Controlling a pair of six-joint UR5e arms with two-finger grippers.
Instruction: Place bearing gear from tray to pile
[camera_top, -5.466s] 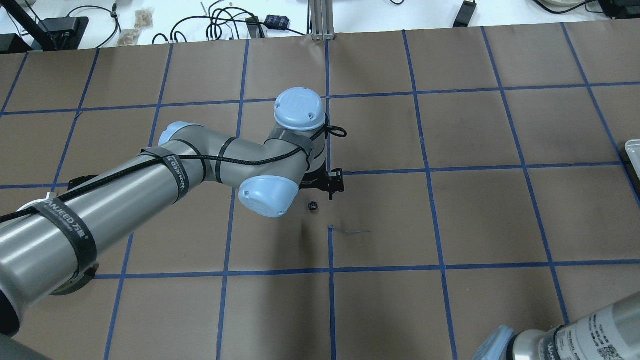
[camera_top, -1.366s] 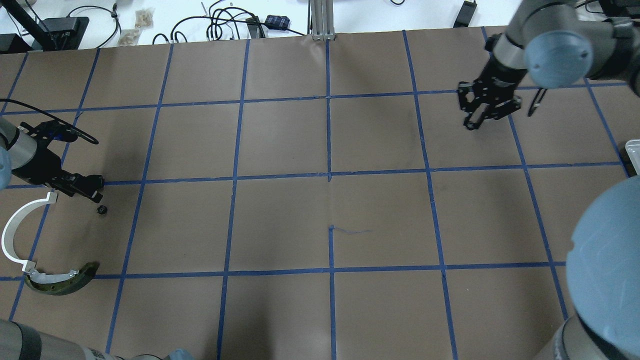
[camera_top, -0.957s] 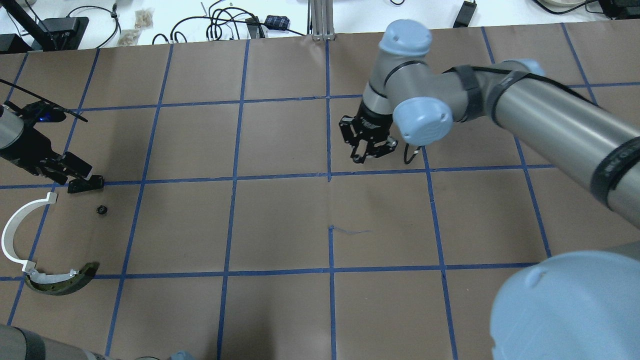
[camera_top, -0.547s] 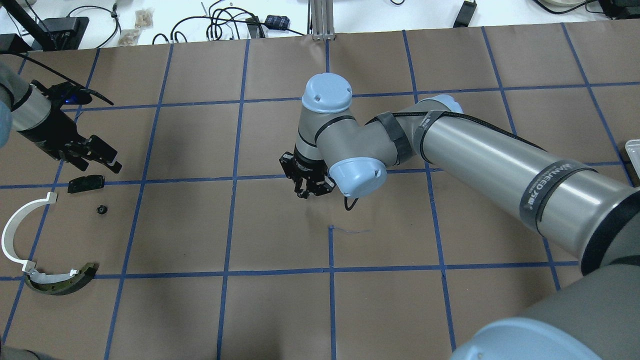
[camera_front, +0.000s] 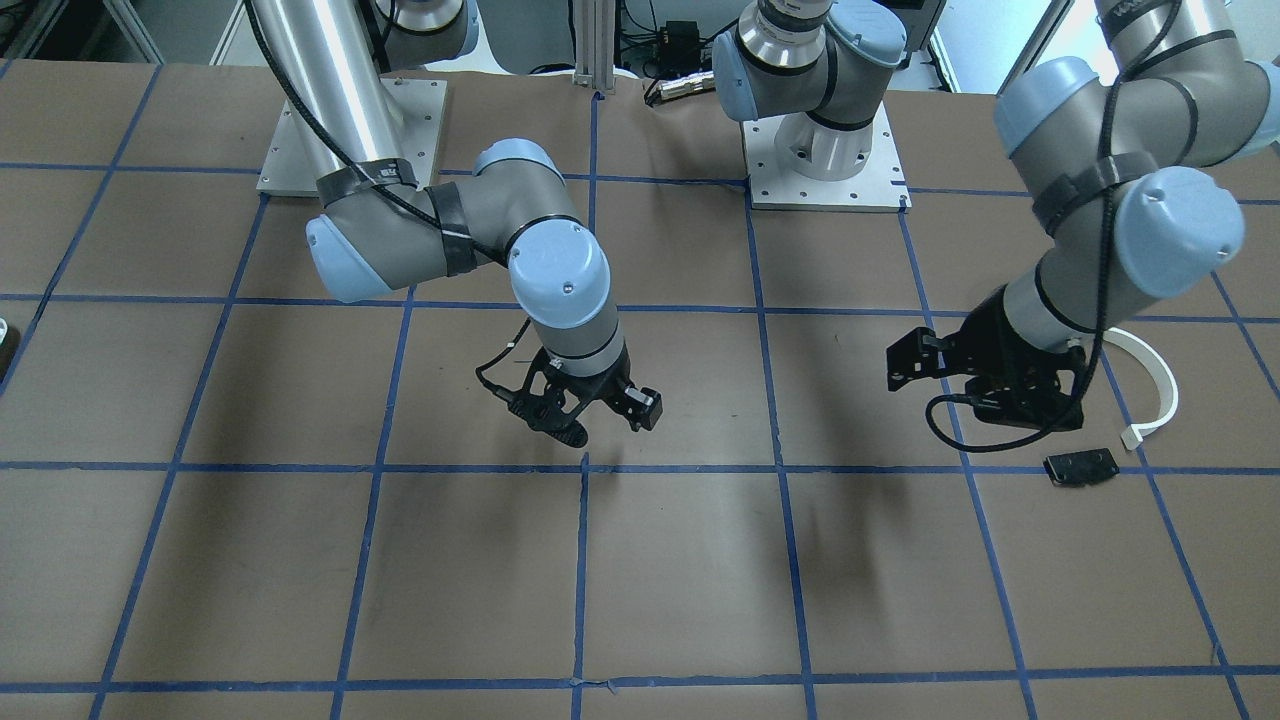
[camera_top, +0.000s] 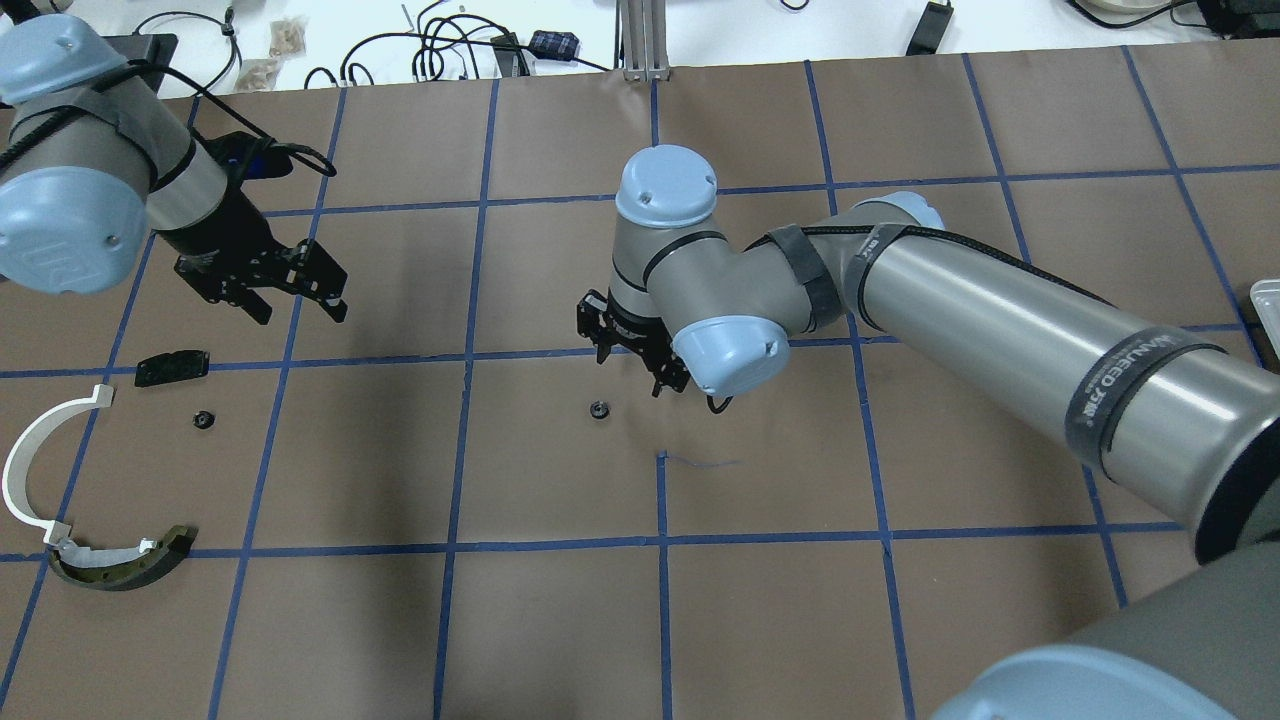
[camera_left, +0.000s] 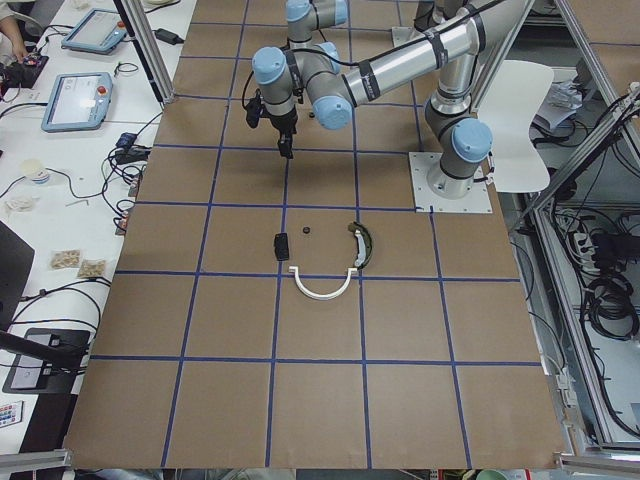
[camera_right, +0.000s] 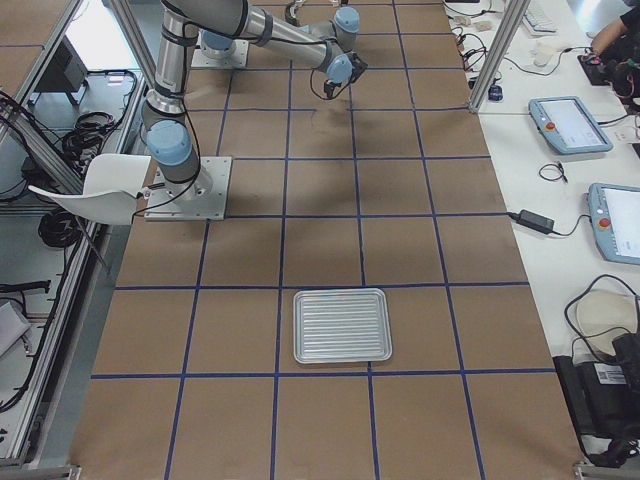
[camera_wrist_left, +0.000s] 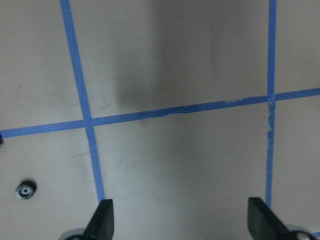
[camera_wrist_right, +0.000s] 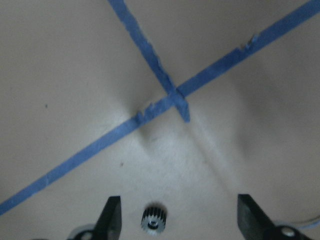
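A small dark bearing gear (camera_top: 599, 409) lies on the brown table near its centre. My right gripper (camera_top: 632, 372) hovers just beyond it, open and empty. In the right wrist view the gear (camera_wrist_right: 153, 219) lies on the table between the spread fingers (camera_wrist_right: 112, 215). The pile is at the far left: a curved white strip (camera_top: 40, 470), a dark arc-shaped piece (camera_top: 120, 565), a flat black plate (camera_top: 172, 366) and a second small gear (camera_top: 204, 419). My left gripper (camera_top: 298, 305) is open and empty, above the table beyond and to the right of the pile.
The metal tray (camera_right: 341, 325) sits at the table's right end and looks empty. Blue tape lines (camera_top: 658, 350) grid the table. The right arm's long grey link (camera_top: 1000, 330) stretches over the right half. Cables and boxes lie past the far edge.
My right gripper has opened and drawn back a little; a gear now lies on the table below it. My left gripper has moved up and to the right, away from the pile.
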